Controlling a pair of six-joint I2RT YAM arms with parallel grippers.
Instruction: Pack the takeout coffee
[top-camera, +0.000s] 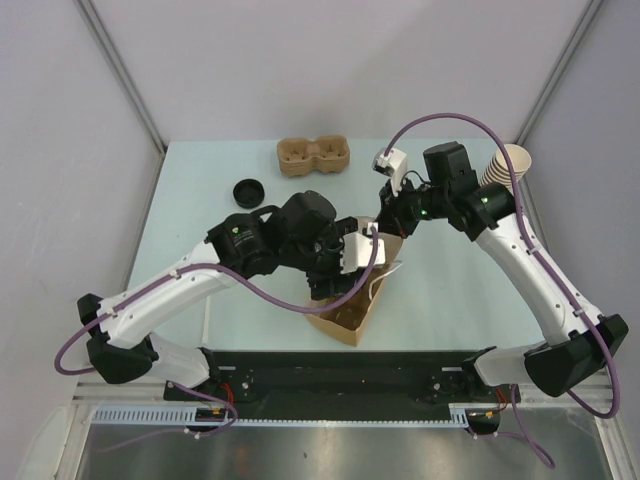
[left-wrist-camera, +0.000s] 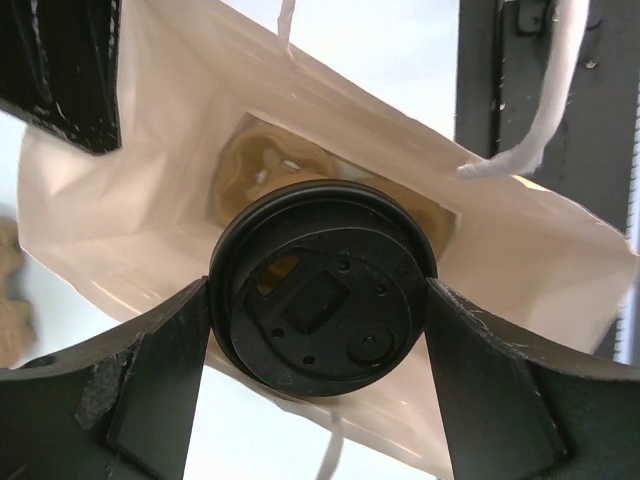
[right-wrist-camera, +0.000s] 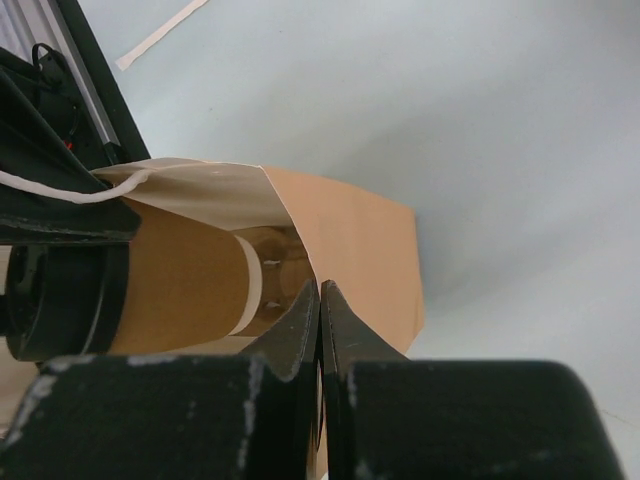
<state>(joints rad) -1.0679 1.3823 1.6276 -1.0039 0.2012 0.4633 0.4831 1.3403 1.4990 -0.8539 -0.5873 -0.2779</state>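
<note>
The takeout coffee, a tan paper cup (right-wrist-camera: 180, 280) with a black lid (left-wrist-camera: 325, 285) on it, is held in my left gripper (left-wrist-camera: 320, 305). The fingers (left-wrist-camera: 165, 370) press on both sides of the lid. In the top view my left gripper (top-camera: 335, 262) holds the cup in the open mouth of a brown paper bag (top-camera: 352, 305). The bag's cream inside (left-wrist-camera: 120, 230) surrounds the cup. My right gripper (right-wrist-camera: 320, 292) is shut on the bag's rim (right-wrist-camera: 300, 215); it shows in the top view (top-camera: 388, 230) at the bag's far side.
A tan pulp shape (left-wrist-camera: 255, 165) lies at the bag's bottom. A brown pulp two-cup tray (top-camera: 313, 155) stands at the back. A loose black lid (top-camera: 248, 190) lies to its left. A tall stack of cups (top-camera: 503, 165) lies at the right.
</note>
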